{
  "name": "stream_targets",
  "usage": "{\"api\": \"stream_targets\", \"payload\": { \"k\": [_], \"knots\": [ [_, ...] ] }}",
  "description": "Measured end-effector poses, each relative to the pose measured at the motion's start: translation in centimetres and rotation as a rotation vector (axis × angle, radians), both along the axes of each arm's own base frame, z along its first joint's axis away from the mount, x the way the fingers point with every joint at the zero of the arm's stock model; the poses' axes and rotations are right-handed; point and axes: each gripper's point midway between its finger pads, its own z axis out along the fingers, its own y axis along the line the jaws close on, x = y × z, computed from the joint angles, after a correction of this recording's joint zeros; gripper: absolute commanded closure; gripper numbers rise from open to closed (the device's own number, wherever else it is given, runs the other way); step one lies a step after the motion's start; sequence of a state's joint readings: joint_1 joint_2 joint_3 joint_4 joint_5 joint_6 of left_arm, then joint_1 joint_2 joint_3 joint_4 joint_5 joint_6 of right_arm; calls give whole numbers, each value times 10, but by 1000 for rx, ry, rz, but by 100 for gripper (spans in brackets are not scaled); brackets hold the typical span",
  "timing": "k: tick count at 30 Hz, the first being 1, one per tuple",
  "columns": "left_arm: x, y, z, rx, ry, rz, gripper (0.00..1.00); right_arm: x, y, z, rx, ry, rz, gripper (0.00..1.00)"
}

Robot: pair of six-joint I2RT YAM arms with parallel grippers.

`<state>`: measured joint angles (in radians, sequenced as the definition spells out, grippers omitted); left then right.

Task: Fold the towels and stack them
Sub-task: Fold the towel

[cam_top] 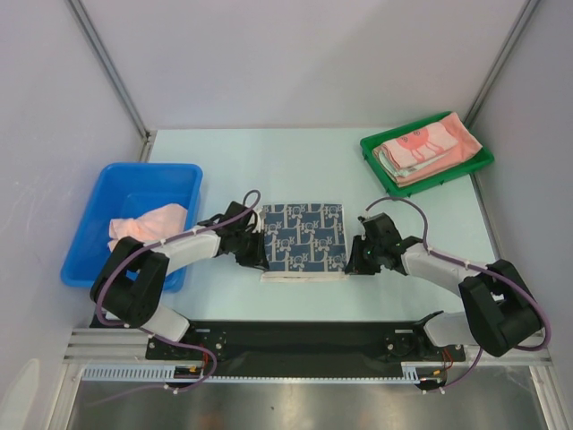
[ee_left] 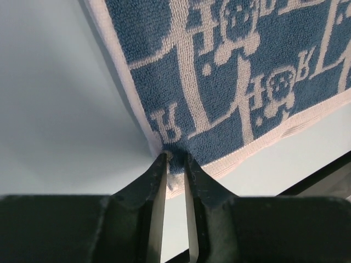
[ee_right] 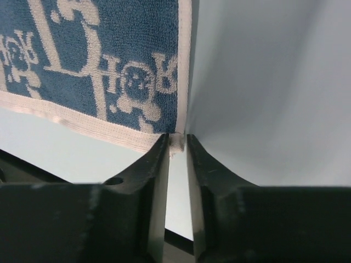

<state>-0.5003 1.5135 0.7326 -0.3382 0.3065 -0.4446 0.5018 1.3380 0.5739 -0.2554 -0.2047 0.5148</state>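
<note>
Both arms low over table [cam_top: 224, 166], one at each near corner of the dark blue towel [cam_top: 304, 240]. Towel lies flat, spread square, mid-table btwn the two wrists, white pattern up, pale hem along near edge. My left gripper [ee_left: 175, 159] is at near-left corner: jaws almost together, only a thin slot, hem fabric bunched in btwn the tips, so pinched on the cloth. My right gripper [ee_right: 176, 140] is at near-right corner: same narrow set, a small nub of pale hem caught btwn the tips. Corner looks gripped, not just touched. Rest of towel on the surface in both wrist views; can't tell if the corners are raised off it. Blue bin [cam_top: 152, 168] far left w/ a crumpled pink towel [cam_top: 148, 222] inside, draped toward its right wall. Green tray [cam_top: 376, 166] back right, holding a stack of towels [cam_top: 425, 148], folded, pink on top w/ a printed figure, paler layers showing at the edge under it.
</note>
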Motion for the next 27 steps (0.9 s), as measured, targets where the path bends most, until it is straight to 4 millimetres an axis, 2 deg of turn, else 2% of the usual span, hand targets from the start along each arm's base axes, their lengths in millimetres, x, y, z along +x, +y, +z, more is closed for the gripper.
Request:
{"api": "stream_targets", "payload": {
  "k": [2, 3, 5, 11, 20, 27],
  "knots": [
    [0, -1, -1, 3, -2, -1, 90, 0, 0, -1, 2, 1, -7, 88],
    [-1, -1, -1, 5, -3, -1, 100, 0, 0, -2, 3, 2, -10, 91],
    [-1, -1, -1, 11, -2, 3, 100, 0, 0, -1, 5, 0, -12, 100],
    [-1, 2, 2, 48, 3, 9, 100, 1, 0, 0, 1, -1, -15, 100],
    [8, 0, 35, 70, -62, 11, 100, 8, 5, 20, 16, -35, -4, 100],
    [-2, 5, 32, 114, -41, 2, 100, 5, 8, 34, 36, -49, 7, 100]
  ]
}}
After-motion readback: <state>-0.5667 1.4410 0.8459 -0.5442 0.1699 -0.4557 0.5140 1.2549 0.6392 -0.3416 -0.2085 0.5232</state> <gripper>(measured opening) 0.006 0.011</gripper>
